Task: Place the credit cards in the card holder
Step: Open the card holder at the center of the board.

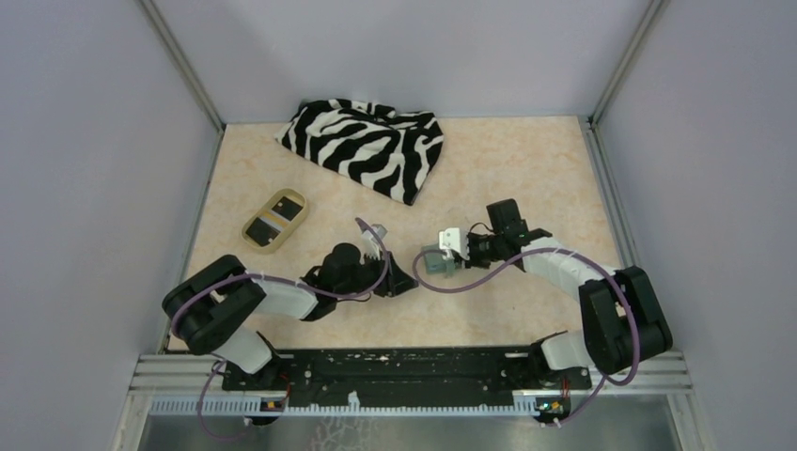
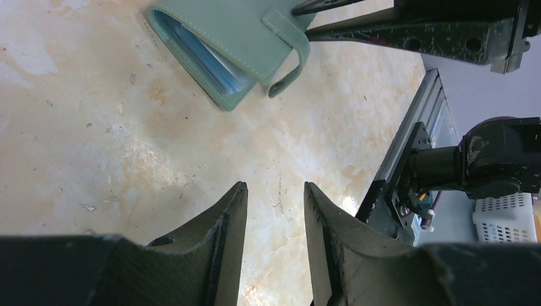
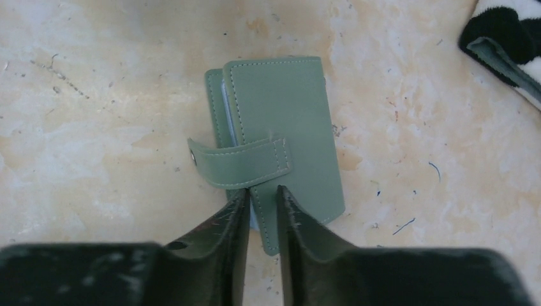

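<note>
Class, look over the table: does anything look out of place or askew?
Yes. The card holder lies with its strap unsnapped and jutting sideways off the cover. Its covers sit misaligned, with pale blue lining peeking out at one edge. At the far side of the table, the zebra cloth is rumpled along its far edge.

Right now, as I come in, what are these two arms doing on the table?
The right end effector has its jaws nearly together at the near edge of the folded green card holder, which lies flat on the table; a firm grip cannot be confirmed. The left end effector hovers open and empty close by. The credit cards lie in the tan dish, not yet moved.
</note>
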`<state>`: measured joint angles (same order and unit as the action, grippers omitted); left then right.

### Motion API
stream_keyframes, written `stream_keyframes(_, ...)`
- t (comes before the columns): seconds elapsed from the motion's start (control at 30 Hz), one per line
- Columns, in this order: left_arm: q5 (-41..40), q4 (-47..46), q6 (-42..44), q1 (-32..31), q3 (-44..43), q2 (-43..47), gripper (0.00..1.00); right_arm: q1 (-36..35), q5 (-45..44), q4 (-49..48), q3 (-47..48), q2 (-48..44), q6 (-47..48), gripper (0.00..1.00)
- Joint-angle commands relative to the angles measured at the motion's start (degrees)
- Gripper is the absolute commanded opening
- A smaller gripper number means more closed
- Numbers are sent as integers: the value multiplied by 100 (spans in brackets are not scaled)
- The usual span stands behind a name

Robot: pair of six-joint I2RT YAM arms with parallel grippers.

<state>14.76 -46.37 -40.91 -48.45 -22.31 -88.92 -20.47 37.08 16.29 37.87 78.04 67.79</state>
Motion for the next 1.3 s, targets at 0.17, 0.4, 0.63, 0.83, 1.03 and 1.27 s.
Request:
stream_keyframes(0.17,33,-318,214,26,227,376,47,84,123,-582,731,-81,-3208,0)
stream_keyframes(0.4,-107,-360,411,26,408,638,50,263,389,232,1748,679,-5031,0)
stream_keyframes(0.63,-412,-82,277,72,376,716,58,263,-298,404,1976,1179,-5566,0)
stream_keyframes(0.83,-134,-80,29,348,44,294,63,263,-1672,51,1942,1479,-5989,0)
stream_keyframes(1.03,299,-525,-293,570,-199,-280,63,323,-1929,-92,1906,1415,-6093,0)
stream_keyframes(1.27,586,-823,-527,586,-503,-795,59,472,130,48,2025,1163,-6710,0)
